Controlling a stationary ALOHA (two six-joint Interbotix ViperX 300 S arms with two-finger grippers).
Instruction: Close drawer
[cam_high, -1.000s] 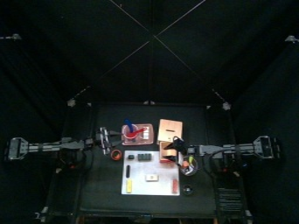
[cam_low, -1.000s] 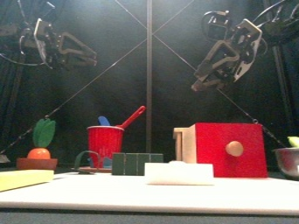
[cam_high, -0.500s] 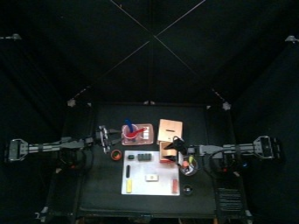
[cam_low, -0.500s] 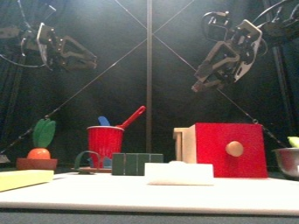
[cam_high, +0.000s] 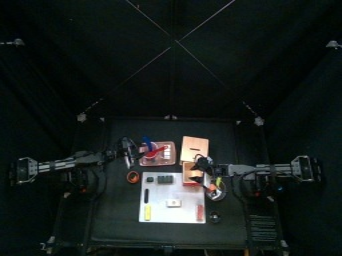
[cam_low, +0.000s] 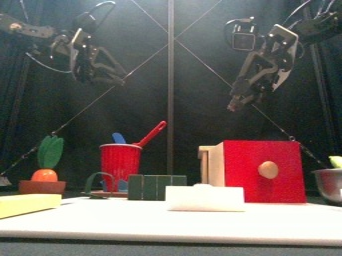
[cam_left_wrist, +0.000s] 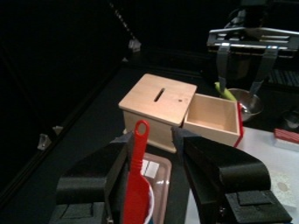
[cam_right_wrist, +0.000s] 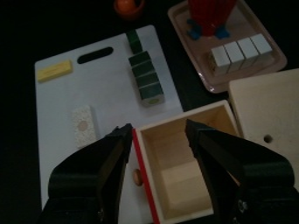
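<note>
Since earlier frame: left gripper (cam_low: 96, 68) swung inward toward centre; jaws spread, empty. Right gripper (cam_right_wrist: 160, 140) hovers over drawer (cam_right_wrist: 187, 171), jaws spread, empty. Drawer pulled out; light rigid wood, likely slides easily; push on red front (cam_low: 262, 172).

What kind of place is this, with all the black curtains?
Probably a robot test pen in a lab: black curtains enclose a small table, two arms reach in from either side, and toy-like props sit on it, such as a wooden drawer pulled open and a red cup.
</note>
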